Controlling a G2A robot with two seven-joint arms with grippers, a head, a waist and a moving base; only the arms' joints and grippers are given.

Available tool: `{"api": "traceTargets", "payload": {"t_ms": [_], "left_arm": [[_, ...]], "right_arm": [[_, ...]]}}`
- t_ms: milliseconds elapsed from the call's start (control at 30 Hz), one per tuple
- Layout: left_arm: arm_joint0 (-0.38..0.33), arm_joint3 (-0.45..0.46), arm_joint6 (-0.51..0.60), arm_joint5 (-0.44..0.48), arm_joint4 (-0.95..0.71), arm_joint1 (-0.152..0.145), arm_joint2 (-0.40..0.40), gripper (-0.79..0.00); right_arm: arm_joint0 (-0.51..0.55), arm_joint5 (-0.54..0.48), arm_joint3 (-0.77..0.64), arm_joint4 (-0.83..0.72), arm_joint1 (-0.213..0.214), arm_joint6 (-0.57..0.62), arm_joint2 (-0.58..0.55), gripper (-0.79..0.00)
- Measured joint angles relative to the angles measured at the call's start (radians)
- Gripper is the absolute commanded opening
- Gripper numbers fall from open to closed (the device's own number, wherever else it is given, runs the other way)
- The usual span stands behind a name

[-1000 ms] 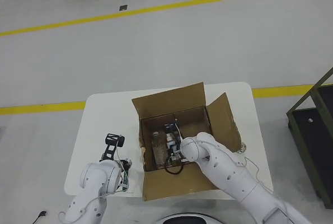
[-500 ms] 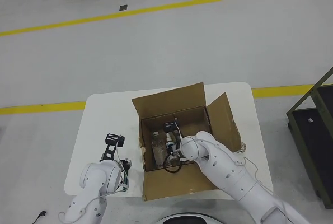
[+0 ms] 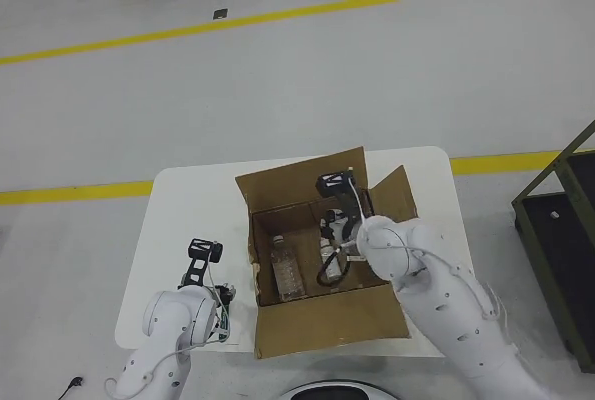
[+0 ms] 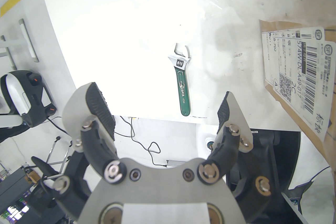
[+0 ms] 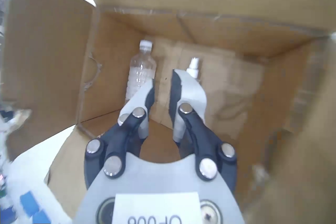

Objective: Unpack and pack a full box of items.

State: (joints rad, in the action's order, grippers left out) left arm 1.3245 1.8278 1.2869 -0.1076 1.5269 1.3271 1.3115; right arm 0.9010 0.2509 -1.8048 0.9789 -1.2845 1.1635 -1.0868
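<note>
- The right arm has risen over the middle of the cardboard box [image 3: 317, 322]; the left arm has kept its place.
- The box sits open on the white table [image 3: 187, 200] with its flaps spread. The bottle lies on the left of the box floor, cap toward the far wall.
- A small spray bottle [image 5: 194, 68] with a white nozzle lies just to the bottle's right.
- The right gripper [image 5: 162, 80] hangs inside the box above these two, its fingers drawn nearly together with nothing between them.
- A green-handled wrench [image 4: 181, 83] lies on the table left of the box, near the near edge. The left gripper [image 4: 160, 93] hovers over it, fingers spread wide and empty.
- Packing appears to be in hand, with the wrench out and two items already inside.
- The next move likely calls for the right arm to lift out of the box, leaving both bottles inside.
</note>
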Motion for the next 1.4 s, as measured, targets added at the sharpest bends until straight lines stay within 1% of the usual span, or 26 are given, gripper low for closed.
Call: {"api": "traceTargets", "payload": {"t_ms": [100, 200, 300, 400, 500, 633, 767, 900, 1067, 1133, 1233, 1300, 1400], "left_arm": [[0.0, 0.0, 0.0, 0.0, 0.0, 0.0, 0.0, 0.0], [0.0, 0.0, 0.0, 0.0, 0.0, 0.0, 0.0, 0.0], [0.0, 0.0, 0.0, 0.0, 0.0, 0.0, 0.0, 0.0], [0.0, 0.0, 0.0, 0.0, 0.0, 0.0, 0.0, 0.0], [0.0, 0.0, 0.0, 0.0, 0.0, 0.0, 0.0, 0.0], [0.0, 0.0, 0.0, 0.0, 0.0, 0.0, 0.0, 0.0], [0.0, 0.0, 0.0, 0.0, 0.0, 0.0, 0.0, 0.0], [0.0, 0.0, 0.0, 0.0, 0.0, 0.0, 0.0, 0.0], [0.0, 0.0, 0.0, 0.0, 0.0, 0.0, 0.0, 0.0], [0.0, 0.0, 0.0, 0.0, 0.0, 0.0, 0.0, 0.0], [0.0, 0.0, 0.0, 0.0, 0.0, 0.0, 0.0, 0.0], [0.0, 0.0, 0.0, 0.0, 0.0, 0.0, 0.0, 0.0], [0.0, 0.0, 0.0, 0.0, 0.0, 0.0, 0.0, 0.0]], "right_arm": [[0.06, -0.026, -0.164, 0.05, 0.022, 0.041, -0.11, -0.785], [0.112, -0.046, -0.293, 0.118, 0.039, 0.083, -0.207, -0.785], [0.165, -0.064, -0.39, 0.149, 0.052, 0.127, -0.301, -0.785], [0.222, -0.084, -0.458, 0.196, 0.064, 0.17, -0.4, -0.785], [0.28, -0.115, -0.509, 0.259, 0.075, 0.225, -0.484, -0.785], [0.351, -0.177, -0.541, 0.294, 0.086, 0.288, -0.582, -0.785], [0.42, -0.282, -0.526, 0.294, 0.096, 0.335, -0.666, -0.785], [0.487, -0.332, -0.49, 0.283, 0.102, 0.369, -0.735, -0.785], [0.551, -0.401, -0.428, 0.258, 0.109, 0.373, -0.743, -0.785], [0.562, -0.429, -0.391, 0.268, 0.112, 0.372, -0.717, -0.785], [0.555, -0.442, -0.329, 0.261, 0.113, 0.369, -0.666, -0.785], [0.538, -0.455, -0.285, 0.295, 0.113, 0.354, -0.609, -0.785], [0.519, -0.447, -0.246, 0.309, 0.111, 0.334, -0.553, -0.785]]}}
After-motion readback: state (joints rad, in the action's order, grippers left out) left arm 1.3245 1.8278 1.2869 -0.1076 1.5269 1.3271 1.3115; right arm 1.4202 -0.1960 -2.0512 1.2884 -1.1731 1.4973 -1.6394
